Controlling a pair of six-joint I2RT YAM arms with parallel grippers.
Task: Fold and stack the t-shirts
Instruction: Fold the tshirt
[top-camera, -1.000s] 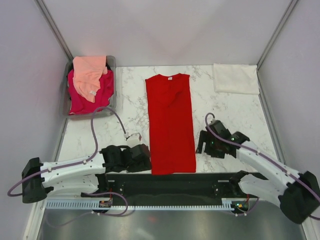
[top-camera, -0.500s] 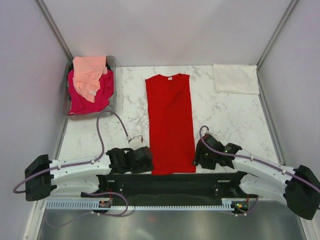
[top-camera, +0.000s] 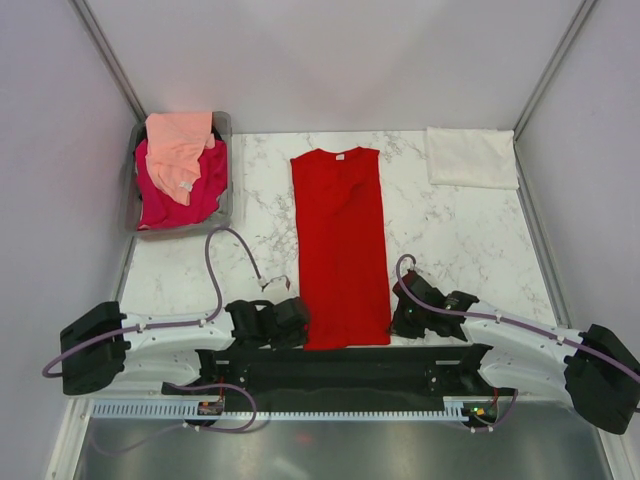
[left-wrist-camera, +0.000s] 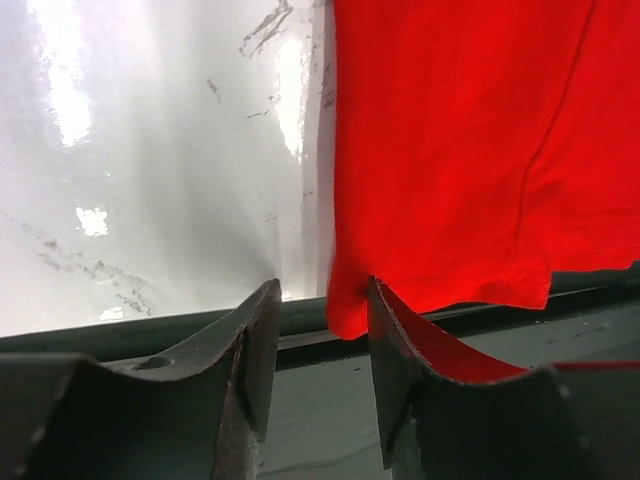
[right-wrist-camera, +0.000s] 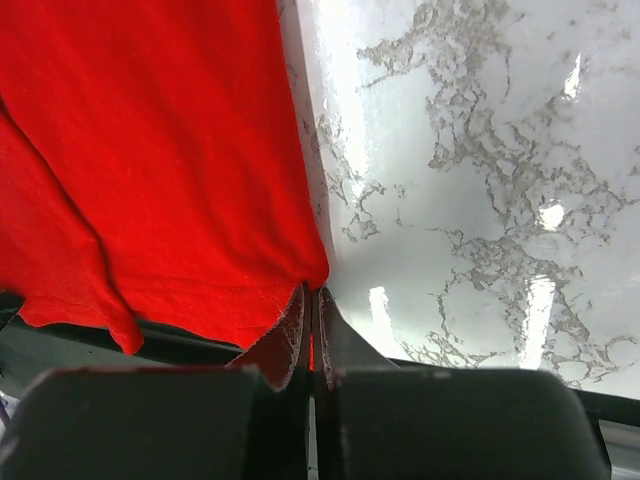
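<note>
The red t-shirt (top-camera: 340, 240) lies flat as a long narrow strip down the middle of the marble table, neck tag at the far end. My left gripper (top-camera: 300, 322) is at its near left corner; in the left wrist view the jaws (left-wrist-camera: 322, 300) stand apart with the red corner (left-wrist-camera: 350, 305) between the tips, close to the right finger. My right gripper (top-camera: 396, 322) is at the near right corner, shut (right-wrist-camera: 311, 295) on the red hem (right-wrist-camera: 290, 265). A folded cream-white t-shirt (top-camera: 470, 157) lies at the back right. Peach (top-camera: 178, 145) and magenta-pink (top-camera: 200, 190) t-shirts are heaped at the back left.
The peach and pink shirts sit in a grey bin (top-camera: 229, 170) by the left wall. The black mounting rail (top-camera: 340, 365) runs along the table's near edge, just under the red hem. Light walls close in both sides.
Both arms have moved in and down to the red shirt's near corners. The right jaws have shut on the hem corner. The left jaws have narrowed around the other corner.
</note>
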